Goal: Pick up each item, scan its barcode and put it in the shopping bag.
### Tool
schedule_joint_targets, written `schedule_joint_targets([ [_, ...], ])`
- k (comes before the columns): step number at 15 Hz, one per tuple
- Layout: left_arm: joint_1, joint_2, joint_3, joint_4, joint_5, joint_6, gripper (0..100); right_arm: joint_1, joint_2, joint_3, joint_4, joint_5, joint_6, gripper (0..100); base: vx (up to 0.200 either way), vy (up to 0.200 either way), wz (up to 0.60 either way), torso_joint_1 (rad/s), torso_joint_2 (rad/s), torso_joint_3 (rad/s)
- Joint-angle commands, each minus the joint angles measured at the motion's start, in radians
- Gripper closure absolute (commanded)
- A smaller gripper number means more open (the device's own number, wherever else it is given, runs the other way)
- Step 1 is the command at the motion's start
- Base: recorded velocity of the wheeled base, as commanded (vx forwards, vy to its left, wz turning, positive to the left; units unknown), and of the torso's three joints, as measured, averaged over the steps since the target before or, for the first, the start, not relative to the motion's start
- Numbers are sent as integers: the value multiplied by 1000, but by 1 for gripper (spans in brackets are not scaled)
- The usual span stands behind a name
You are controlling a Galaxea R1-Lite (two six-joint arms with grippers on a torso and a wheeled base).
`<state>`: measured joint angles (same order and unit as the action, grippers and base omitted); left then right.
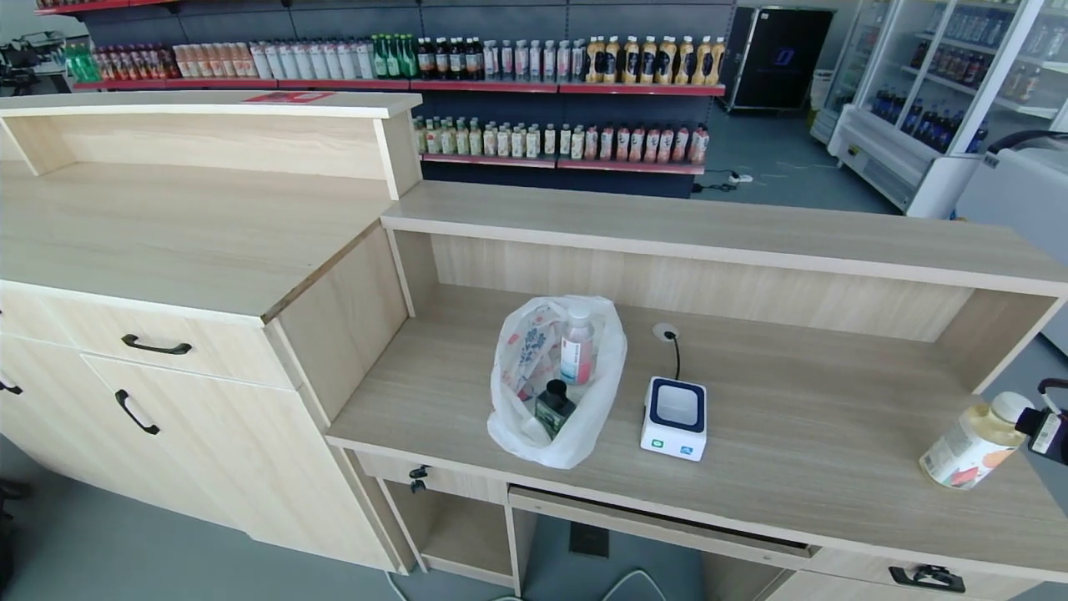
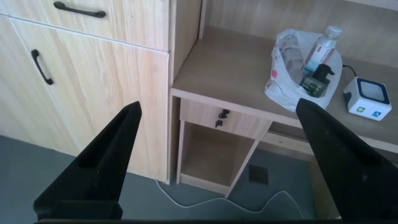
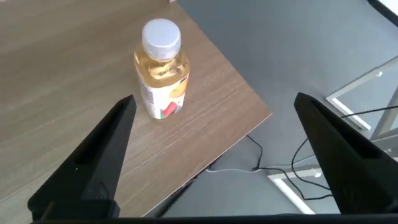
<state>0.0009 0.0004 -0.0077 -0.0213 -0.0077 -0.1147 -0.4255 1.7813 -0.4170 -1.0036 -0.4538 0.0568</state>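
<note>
**Yellow bottle at the tabletop corner, both pincers spread**

My right pincer (image 3: 214, 98) is spread wide and pinches nothing. It hangs over the right end of the tabletop (image 1: 801, 417), close to the front edge. The yellow bottle (image 3: 161, 68) stands upright a little ahead of my fingers, not between them. It is near the corner, where the wood stops and the floor begins on two sides.

A wide stretch of wood lies between this bottle and the scanner (image 1: 674, 416). The bag (image 1: 555, 380) lies just beside the scanner, on its left, with the mouth open. Inside it I see a clear bottle (image 1: 577, 344) and a dark green bottle. A back wall with a ledge above it closes the tabletop behind.

My left pincer (image 2: 217, 104) is also spread and holds nothing. It hangs high in front of the cabinet (image 2: 106, 56), well apart from the bag.
</note>
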Motion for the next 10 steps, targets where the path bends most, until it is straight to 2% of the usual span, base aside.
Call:
schedule_joint_targets([
  [1,1,0,0,0,0,0,0,-10,145,-22,-62,95,-29,0,0,0,0,0,0,0],
  [4,1,0,0,0,0,0,0,-52,236,-39,-139,141,-158,0,0,0,0,0,0,0],
  [10,1,0,0,-2,0,0,0,-101,371,-69,-257,192,-186,0,0,0,0,0,0,0],
])
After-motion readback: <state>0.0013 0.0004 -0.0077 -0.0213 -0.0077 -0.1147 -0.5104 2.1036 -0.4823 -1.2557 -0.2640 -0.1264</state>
